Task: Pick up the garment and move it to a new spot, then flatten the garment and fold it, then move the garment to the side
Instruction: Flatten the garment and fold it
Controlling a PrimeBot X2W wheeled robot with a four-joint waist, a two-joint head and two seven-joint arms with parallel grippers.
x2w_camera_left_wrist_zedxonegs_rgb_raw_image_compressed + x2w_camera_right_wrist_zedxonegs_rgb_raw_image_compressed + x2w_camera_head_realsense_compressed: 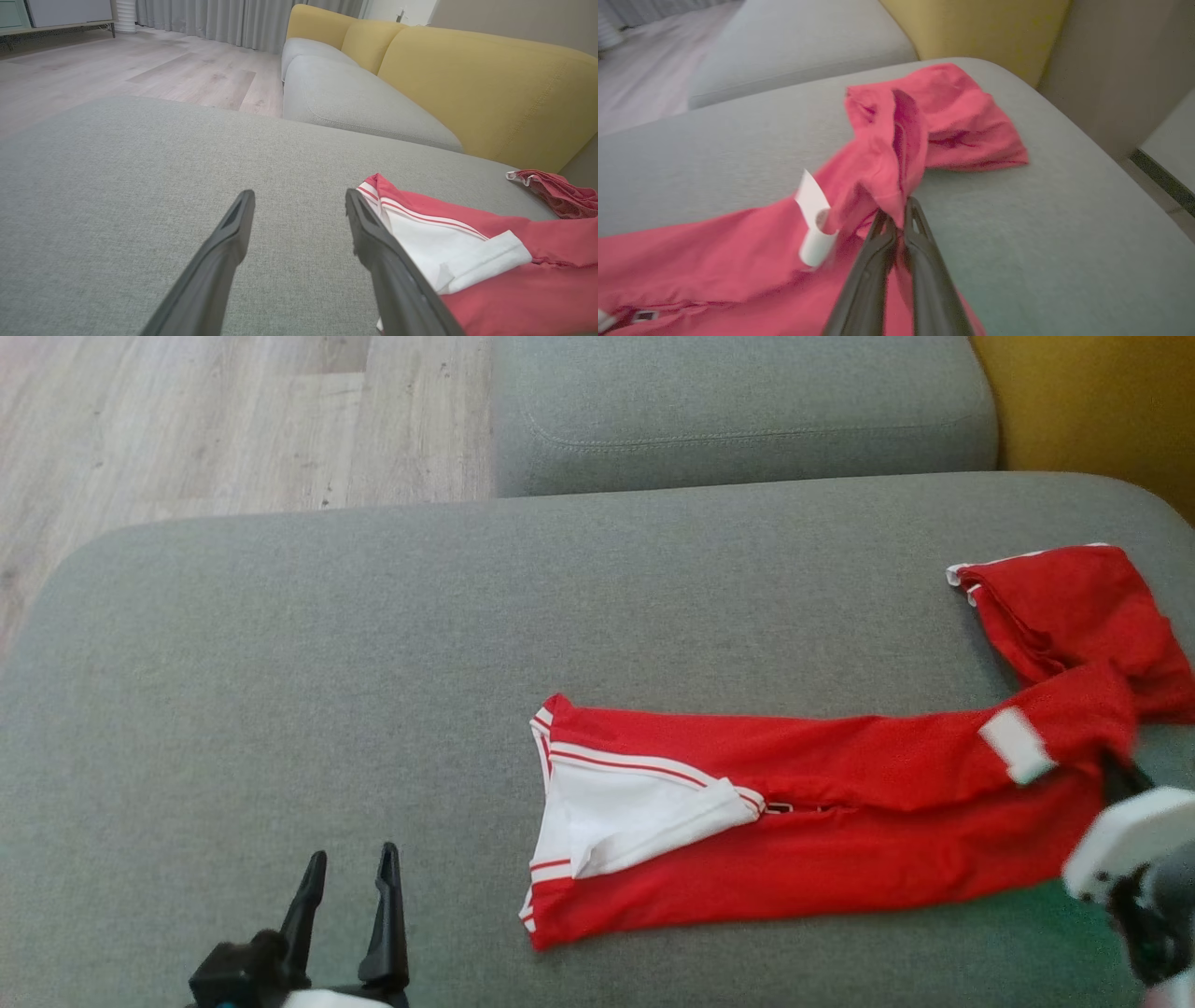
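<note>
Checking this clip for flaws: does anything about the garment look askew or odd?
The red garment lies twisted: its right end is bunched where the right gripper pinches it, and a white label sticks out. No tears visible.

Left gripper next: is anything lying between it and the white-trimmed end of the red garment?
Nothing visible does. Bare grey cushion separates the open left gripper from the garment, whose white-trimmed end lies to its right in the head view. The right gripper is shut on the garment's opposite end.
</note>
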